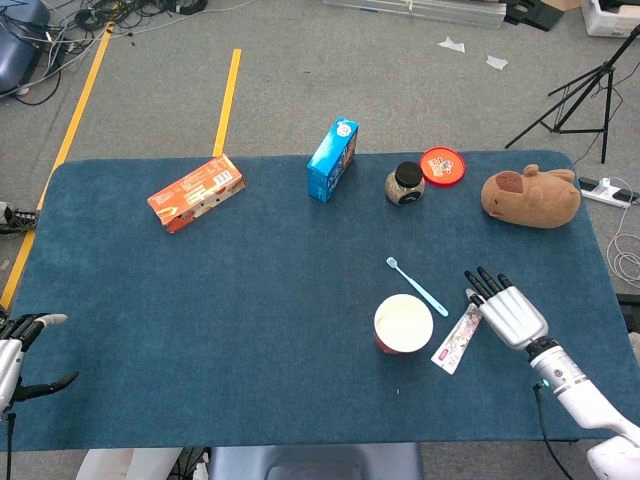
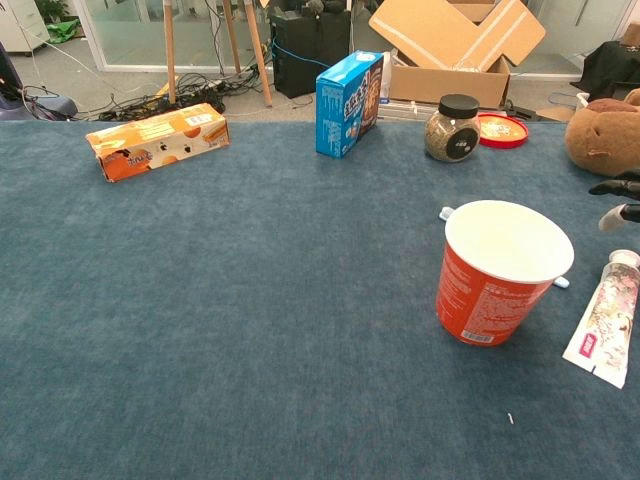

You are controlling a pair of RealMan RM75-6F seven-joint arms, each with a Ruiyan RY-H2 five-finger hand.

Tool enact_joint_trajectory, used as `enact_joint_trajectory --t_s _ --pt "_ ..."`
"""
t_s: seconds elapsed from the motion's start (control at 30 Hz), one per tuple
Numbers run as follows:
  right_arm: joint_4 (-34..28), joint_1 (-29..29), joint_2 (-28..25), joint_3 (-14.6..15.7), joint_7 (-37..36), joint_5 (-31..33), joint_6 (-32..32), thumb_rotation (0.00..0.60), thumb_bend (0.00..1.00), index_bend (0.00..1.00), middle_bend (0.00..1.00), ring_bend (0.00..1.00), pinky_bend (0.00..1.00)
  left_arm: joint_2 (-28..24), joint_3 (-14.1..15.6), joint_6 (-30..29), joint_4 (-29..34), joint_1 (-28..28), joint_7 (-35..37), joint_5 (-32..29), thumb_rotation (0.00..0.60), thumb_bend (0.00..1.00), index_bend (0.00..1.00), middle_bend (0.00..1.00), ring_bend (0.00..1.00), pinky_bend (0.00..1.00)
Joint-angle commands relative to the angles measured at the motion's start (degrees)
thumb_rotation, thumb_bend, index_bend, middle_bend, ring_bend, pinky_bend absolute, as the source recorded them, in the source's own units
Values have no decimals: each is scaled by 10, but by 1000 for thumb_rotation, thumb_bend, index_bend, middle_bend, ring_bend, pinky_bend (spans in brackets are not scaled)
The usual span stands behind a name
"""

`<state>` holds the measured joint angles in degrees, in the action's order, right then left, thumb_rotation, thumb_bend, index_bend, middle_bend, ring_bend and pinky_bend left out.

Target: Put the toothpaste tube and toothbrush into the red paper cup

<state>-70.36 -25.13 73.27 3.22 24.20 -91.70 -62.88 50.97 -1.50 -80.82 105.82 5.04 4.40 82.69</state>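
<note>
On the blue surface [image 1: 200, 320], the light, tippable red paper cup [image 1: 403, 324] stands beside the soft toothpaste tube [image 1: 456, 338], best pinched mid-body beside the right hand [image 1: 512, 312] with fingers spread and empty, and the thin, stiff toothbrush [image 1: 418, 285].

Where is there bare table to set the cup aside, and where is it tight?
Free: the wide blue table between the orange box, the left hand and the red paper cup. Crowded: around the cup, with the toothbrush, toothpaste tube and right hand close by.
</note>
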Motion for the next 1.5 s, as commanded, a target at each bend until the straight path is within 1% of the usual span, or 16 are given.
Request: enact_joint_trajectory --t_s 0.03,0.43,0.83,1.23,1.5 --pt "2 -2 7 1 5 -1 6 600 0 265 62 0 262 0 0 0 0 0 0 0 600 0 252 267 199 199" --pt "18 -12 37 2 14 -3 22 600 0 407 62 0 262 -1 -1 -2 0 -1 3 -1 600 0 252 267 199 200" --pt "34 -22 60 -3 22 5 40 600 0 452 62 0 262 -3 -2 -3 -1 -2 7 -1 600 0 252 267 199 200" --pt "37 -25 64 -7 34 18 48 600 21 536 71 0 262 -5 -2 -4 0 -2 9 0 600 0 252 267 199 201" --pt "50 -26 72 -13 49 34 55 600 26 557 77 0 262 -5 -2 -4 0 -2 10 0 600 0 252 267 199 201"
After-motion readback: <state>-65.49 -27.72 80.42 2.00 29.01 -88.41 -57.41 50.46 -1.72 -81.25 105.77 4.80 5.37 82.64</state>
